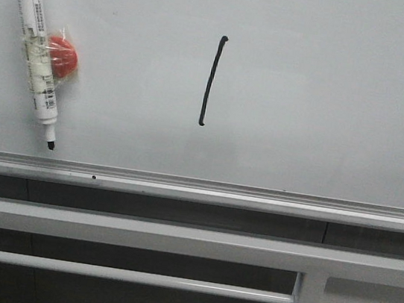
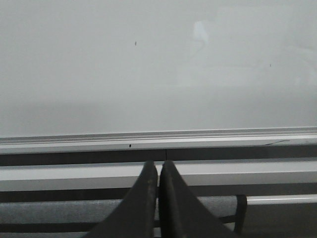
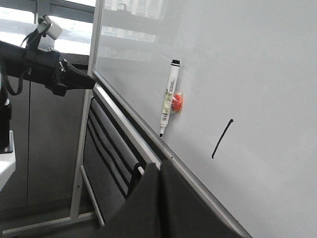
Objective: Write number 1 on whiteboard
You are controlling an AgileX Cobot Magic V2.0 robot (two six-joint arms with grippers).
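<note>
Number 1 (image 3: pixel 222 139) well apart from fingers (image 3: pixel 148 198)

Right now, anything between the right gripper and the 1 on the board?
Nothing visible. In the right wrist view the right gripper sits shut below the rail, and bare whiteboard runs up to the number 1. The marker and its red magnet hang well off to the side.
</note>
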